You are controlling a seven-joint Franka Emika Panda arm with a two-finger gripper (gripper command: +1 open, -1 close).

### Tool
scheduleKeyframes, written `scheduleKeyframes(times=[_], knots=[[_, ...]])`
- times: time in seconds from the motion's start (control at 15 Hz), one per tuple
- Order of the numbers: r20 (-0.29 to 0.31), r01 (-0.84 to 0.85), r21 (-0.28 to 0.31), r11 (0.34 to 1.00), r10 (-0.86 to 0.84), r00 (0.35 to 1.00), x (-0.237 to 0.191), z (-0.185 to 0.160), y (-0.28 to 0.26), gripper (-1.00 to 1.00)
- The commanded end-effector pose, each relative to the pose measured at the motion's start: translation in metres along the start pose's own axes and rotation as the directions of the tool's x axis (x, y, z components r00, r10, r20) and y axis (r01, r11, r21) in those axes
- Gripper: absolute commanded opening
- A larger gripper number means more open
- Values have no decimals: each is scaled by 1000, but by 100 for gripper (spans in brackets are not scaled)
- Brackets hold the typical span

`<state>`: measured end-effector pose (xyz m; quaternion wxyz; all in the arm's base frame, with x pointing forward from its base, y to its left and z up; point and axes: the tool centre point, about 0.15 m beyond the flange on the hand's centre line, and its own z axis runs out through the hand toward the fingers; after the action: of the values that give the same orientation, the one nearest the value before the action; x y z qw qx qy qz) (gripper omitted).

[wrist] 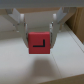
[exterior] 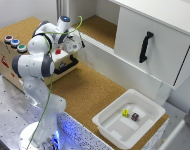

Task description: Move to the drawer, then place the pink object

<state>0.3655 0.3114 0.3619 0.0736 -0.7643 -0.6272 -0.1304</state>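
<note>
The pink object, a small reddish-pink block with a dark L mark, sits between the two fingertips of my gripper, which is shut on it. Under it in the wrist view lies a pale surface. In the exterior view the gripper holds the pink object over the pale-wood drawer, just above its long black bar handle. The drawer belongs to a light wooden box with coloured buttons on top. How far out the drawer stands I cannot tell.
A white tray at the exterior view's lower right holds a yellow cube and a dark maroon cube. A big white cabinet front with a black handle fills the upper right. Cork board covers the table.
</note>
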Motion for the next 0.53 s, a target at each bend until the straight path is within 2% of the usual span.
scheduleKeyframes(times=[0.0, 0.33, 0.47], knots=[[45, 5, -50, 999, -3, 999, 8, 21, 3, 100], [32, 45, -28, 999, -44, 999, 12, 6, -17, 100], [19, 31, -52, 998, -30, 999, 11, -12, -21, 100]])
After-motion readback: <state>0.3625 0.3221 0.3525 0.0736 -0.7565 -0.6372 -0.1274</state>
